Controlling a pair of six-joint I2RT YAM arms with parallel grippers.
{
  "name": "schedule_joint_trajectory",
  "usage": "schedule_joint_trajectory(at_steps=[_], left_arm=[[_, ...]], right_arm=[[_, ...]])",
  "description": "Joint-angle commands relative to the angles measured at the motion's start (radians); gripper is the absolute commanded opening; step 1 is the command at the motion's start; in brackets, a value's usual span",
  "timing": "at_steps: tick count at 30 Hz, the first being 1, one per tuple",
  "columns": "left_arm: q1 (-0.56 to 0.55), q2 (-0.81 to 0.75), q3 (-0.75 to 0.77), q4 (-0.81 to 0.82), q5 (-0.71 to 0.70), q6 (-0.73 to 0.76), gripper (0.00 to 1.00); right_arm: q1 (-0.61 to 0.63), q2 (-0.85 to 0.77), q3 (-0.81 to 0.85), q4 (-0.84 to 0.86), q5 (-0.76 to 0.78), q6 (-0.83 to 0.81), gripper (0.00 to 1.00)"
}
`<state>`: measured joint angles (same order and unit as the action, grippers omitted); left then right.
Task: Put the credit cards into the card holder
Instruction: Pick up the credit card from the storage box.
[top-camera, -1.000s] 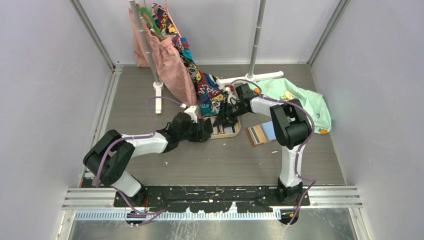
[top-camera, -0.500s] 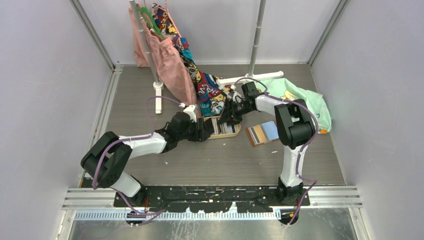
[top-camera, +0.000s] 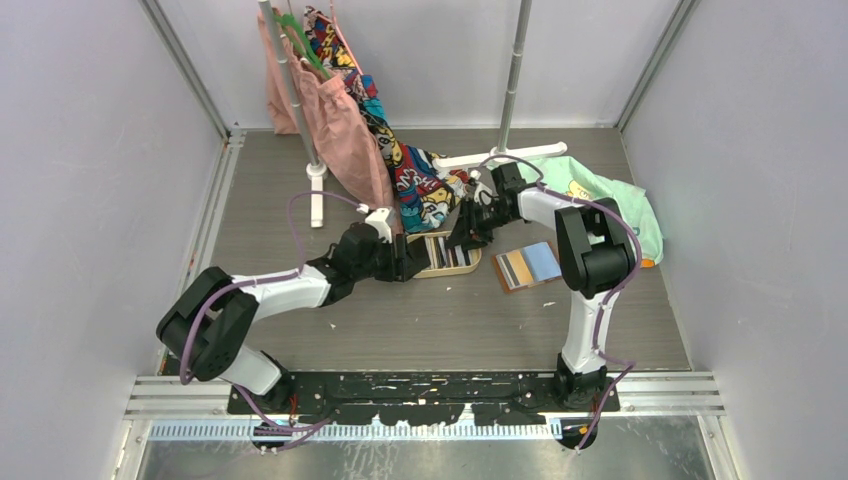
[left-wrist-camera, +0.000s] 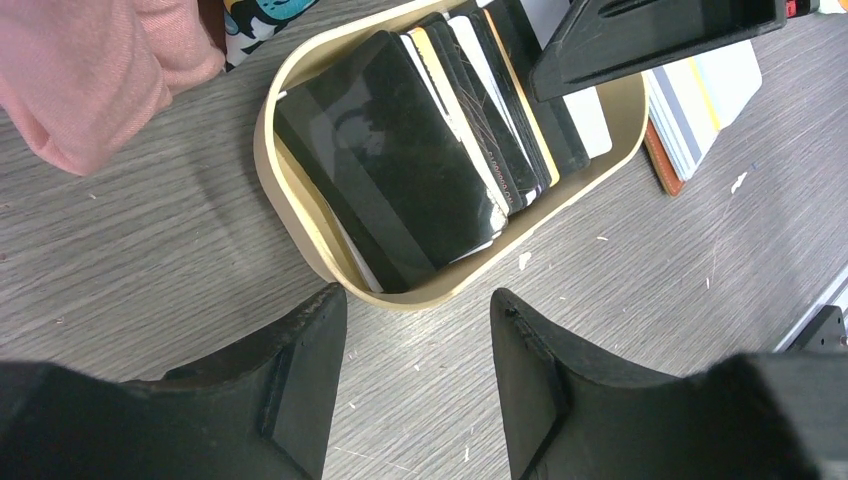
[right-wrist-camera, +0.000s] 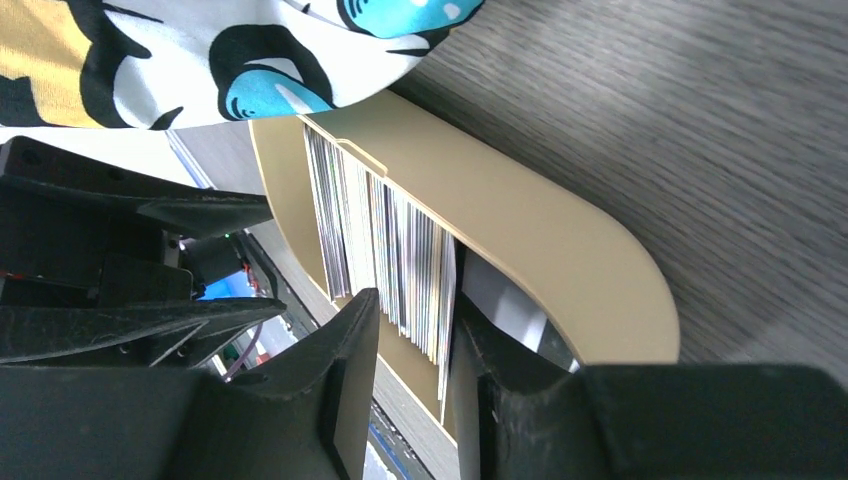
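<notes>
Right fingers (right-wrist-camera: 340, 400) shifted right, narrowing astride several credit cards (right-wrist-camera: 400, 250) in tray (right-wrist-camera: 520, 230); left fingers (left-wrist-camera: 300, 370) wide, empty. Risk: multi-card grab.

Top view: my right gripper (top-camera: 465, 236) has shifted toward 2 o'clock, to the tray's (top-camera: 476, 262) 3 o'clock end. Its jaws have narrowed around credit cards (right-wrist-camera: 400, 270). My elbow (top-camera: 598, 250) now uncovers more card holder (top-camera: 528, 266).
</notes>
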<state>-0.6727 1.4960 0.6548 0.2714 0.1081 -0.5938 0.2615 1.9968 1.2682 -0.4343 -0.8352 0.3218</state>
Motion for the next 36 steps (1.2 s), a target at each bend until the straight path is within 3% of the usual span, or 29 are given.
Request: schedule_joint_trajectory(at_steps=[1,11,20,36], left_arm=[[0.004,-0.042,0.010,0.023,-0.006,0.016,0.55],[0.005,-0.051,0.003,0.023,-0.007,0.016,0.55],[0.005,-0.052,0.003,0.023,-0.005,0.017,0.55],[0.005,-0.056,0.003,0.021,-0.002,0.016,0.55]], right_arm=[[-0.010,-0.072,0.041,-0.032,0.032,-0.030,0.36],[-0.015,-0.089,0.053,-0.071,0.091,-0.066,0.38],[-0.016,-0.093,0.054,-0.075,0.097,-0.066,0.28],[-0.027,-0.112,0.055,-0.080,0.097,-0.070,0.22]])
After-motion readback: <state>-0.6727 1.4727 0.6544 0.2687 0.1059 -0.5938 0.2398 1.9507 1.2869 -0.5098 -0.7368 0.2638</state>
